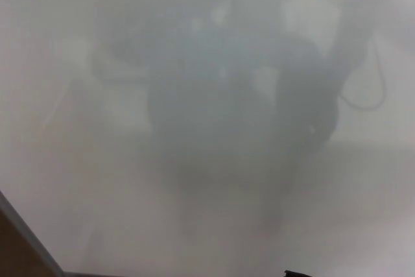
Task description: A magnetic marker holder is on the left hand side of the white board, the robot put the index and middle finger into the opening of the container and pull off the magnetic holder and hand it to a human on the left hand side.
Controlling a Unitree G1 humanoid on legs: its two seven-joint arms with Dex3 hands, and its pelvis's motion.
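The whiteboard (194, 225) fills the head view, and its glossy face carries only a blurred dark reflection (220, 108). No magnetic marker holder shows anywhere in the picture, and no person's hand does either. My left hand is out of view. At the bottom edge, right of centre, a thin black sliver of my right hand or arm (297, 273) pokes up. Too little of it shows to tell its state.
The board's grey frame edge (29, 237) runs diagonally across the lower left corner, with a brown surface (11, 259) beyond it. A thin dark looping line (373, 92) shows on the board at the right.
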